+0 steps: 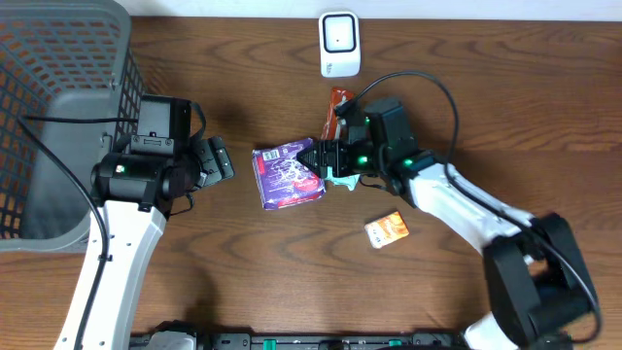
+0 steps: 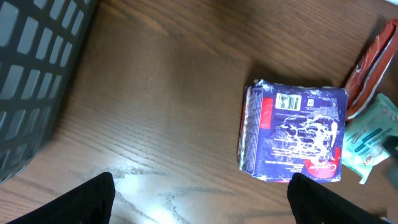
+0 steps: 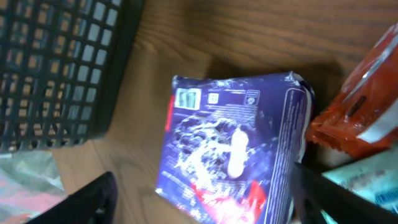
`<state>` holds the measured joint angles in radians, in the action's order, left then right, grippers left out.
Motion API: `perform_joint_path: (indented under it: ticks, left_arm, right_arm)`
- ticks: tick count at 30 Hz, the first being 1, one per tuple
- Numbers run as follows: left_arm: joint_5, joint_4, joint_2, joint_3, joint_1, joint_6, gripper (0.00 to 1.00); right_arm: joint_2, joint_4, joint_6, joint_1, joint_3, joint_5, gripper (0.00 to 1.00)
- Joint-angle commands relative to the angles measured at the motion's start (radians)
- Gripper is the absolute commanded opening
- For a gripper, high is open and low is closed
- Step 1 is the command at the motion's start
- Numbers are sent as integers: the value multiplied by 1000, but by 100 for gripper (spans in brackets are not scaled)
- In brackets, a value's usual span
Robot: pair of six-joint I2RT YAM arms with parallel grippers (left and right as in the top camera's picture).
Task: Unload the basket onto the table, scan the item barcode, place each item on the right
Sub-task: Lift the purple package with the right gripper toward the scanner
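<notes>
Overhead: dark wood-grain tabletop (image 1: pixel 505 87), grey mesh basket (image 1: pixel 58 87) at left edge, white scanner (image 1: pixel 339 44) at far edge. Purple packet (image 1: pixel 287 177) flat at mid-tabletop, below wide-spread right jaws, unclamped; red wrapper (image 1: pixel 336 109) just behind. Left jaws gaping, empty, beside basket.

Open table (image 1: pixel 243 87) lies between basket (image 1: pixel 58 58) and purple packet (image 1: pixel 287 177); red packet (image 1: pixel 336 107) crowds beyond.

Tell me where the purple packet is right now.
In the overhead view the purple packet lies mid-table, between the left gripper and the right gripper, with a teal packet and a red wrapper close by on the right arm's side.
</notes>
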<state>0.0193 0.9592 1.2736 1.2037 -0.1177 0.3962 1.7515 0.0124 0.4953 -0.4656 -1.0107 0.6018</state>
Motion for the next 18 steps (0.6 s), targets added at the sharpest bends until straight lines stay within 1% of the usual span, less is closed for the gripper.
perform_joint_path:
  ticks: [1, 3, 7, 12, 13, 15, 18]
  left_arm:
    - [-13, 0, -5, -5, 5, 2, 89]
    - [-12, 0, -5, -5, 5, 2, 89]
    - [-13, 0, -5, -5, 5, 2, 89]
    - [-12, 0, -5, -5, 5, 2, 89]
    - [-12, 0, -5, -5, 5, 2, 89]
    - [-12, 0, -5, -5, 5, 2, 89]
    - [-13, 0, -5, -5, 5, 2, 89]
  right_arm:
    - [63, -33, 5, 14, -16, 39, 81]
    - [100, -43, 5, 14, -16, 33, 81]
    - [166, -47, 5, 5, -16, 33, 75]
    - [225, -63, 5, 2, -16, 34, 75]
    - [233, -65, 5, 0, -16, 34, 72]
    - [243, -68, 5, -8, -16, 36, 64]
    - [243, -76, 5, -20, -16, 36, 36]
